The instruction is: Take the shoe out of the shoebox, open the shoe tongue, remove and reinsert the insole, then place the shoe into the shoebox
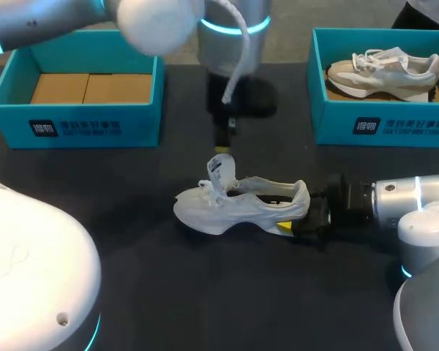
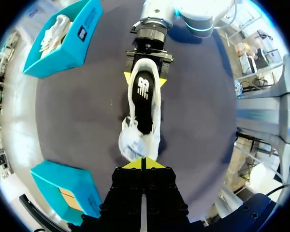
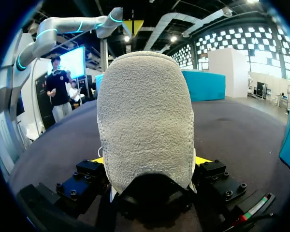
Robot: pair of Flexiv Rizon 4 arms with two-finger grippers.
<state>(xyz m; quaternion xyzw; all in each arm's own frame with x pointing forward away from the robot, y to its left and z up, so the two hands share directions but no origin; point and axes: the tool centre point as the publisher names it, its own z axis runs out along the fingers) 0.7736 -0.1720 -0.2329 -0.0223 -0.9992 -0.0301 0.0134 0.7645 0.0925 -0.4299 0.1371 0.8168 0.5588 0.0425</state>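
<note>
A white shoe [image 1: 241, 206] lies upright mid-table, toe toward my left. My right gripper [image 1: 298, 221] is closed on its heel [image 3: 145, 121], a yellow tip showing at each side. The left wrist view shows those fingers [image 2: 163, 82] clamping the heel from both sides, and the black insole [image 2: 144, 96] lying inside the shoe. My left gripper [image 1: 221, 148] hangs over the shoe with its tips together, pinching the top edge of the raised tongue [image 1: 221, 172]. In its own view the left gripper [image 2: 144, 164] meets the white tongue [image 2: 135, 145] just ahead of it.
A teal shoebox [image 1: 77, 128] with cardboard inside stands at the back left. A second teal shoebox [image 1: 380, 128] at the back right holds a beige shoe [image 1: 384, 69]. The dark tabletop [image 1: 205, 292] spreads around the shoe.
</note>
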